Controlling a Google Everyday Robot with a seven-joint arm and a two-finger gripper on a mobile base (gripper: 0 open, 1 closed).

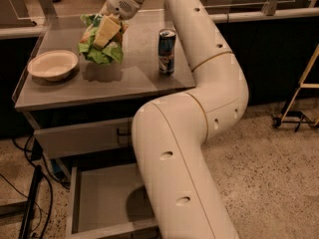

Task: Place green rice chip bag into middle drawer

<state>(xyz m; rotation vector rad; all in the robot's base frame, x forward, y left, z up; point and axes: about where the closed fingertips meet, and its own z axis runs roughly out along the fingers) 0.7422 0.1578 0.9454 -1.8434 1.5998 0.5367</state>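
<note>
A crinkly, bright green rice chip bag (102, 53) is pinched by the robot's cream-coloured two-finger gripper (107, 31), with one pale finger (107, 30) laid across the bag's front. The bag is held over the far left part of the flat grey metal table top (134, 78), seemingly just clear of the surface, and a dark shadow is cast on the table directly below it. A shallow round cream bowl (53, 64) is set on the table to the left of the bag, apart from it. A tall blue drink can (166, 51) is stood upright to the right, also apart. The thick white jointed arm (199, 108) is bent down across the near right of the scene. Under the table, a closed grey upper drawer (79, 136) with a dark handle is seen, and below it the wide, shallow grey steel middle drawer (107, 203) is pulled open towards the near side.
</note>
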